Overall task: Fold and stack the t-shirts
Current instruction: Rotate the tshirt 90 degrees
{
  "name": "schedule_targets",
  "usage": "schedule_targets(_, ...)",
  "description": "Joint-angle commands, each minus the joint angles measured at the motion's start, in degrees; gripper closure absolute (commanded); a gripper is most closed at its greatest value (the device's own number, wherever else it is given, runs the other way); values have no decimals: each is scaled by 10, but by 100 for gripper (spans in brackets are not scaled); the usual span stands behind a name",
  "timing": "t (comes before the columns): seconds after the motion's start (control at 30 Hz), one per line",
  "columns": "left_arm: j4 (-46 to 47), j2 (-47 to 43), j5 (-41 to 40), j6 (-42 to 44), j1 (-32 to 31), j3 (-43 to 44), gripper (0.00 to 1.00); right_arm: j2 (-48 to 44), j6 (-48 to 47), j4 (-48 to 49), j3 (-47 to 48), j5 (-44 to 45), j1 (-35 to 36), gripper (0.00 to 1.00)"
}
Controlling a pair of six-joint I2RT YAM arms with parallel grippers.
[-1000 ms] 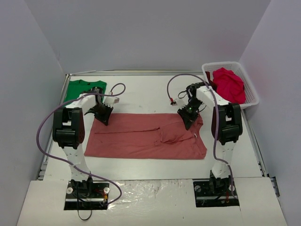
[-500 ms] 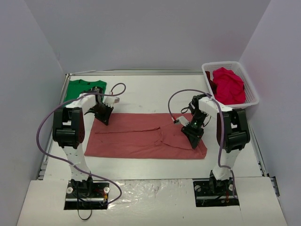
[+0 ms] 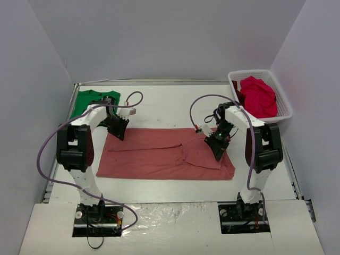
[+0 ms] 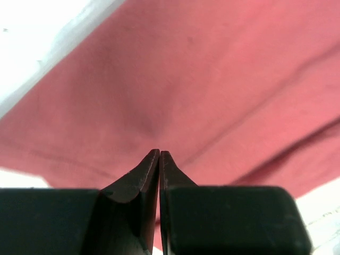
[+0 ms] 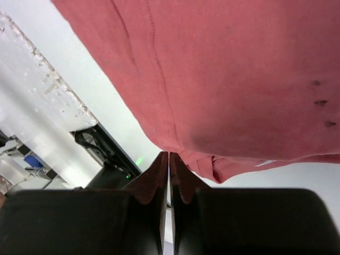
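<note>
Salmon-pink t-shirt (image 3: pixel 154 155), spread wide, rumpled at one end, left hand (image 3: pixel 118 132) and right hand (image 3: pixel 218 150) shut above it

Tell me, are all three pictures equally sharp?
No. Top external: crisp, evenly lit, soft shadows only. Left wrist: the pink t-shirt looks soft, the left gripper's fingers a dark blur. Right wrist: shirt stitching is clear, the right gripper's fingers blurred.

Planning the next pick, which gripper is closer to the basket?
Right. The right gripper hovers over the pink t-shirt at its end near the basket; the left gripper hovers over the opposite end.
</note>
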Motion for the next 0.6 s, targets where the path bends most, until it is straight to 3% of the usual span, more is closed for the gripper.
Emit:
schedule_targets(0.0, -41, -96, 37, 14, 4, 50, 96, -13, 28, 5, -20, 10, -4, 100)
schedule_targets(0.2, -86, -101, 28, 36, 4, 76, 97, 26, 43, 57, -71, 5, -4, 100)
schedule_targets(0.57, -27, -7, 10, 72, 0, 35, 98, 115, 47, 76, -48, 15, -6, 100)
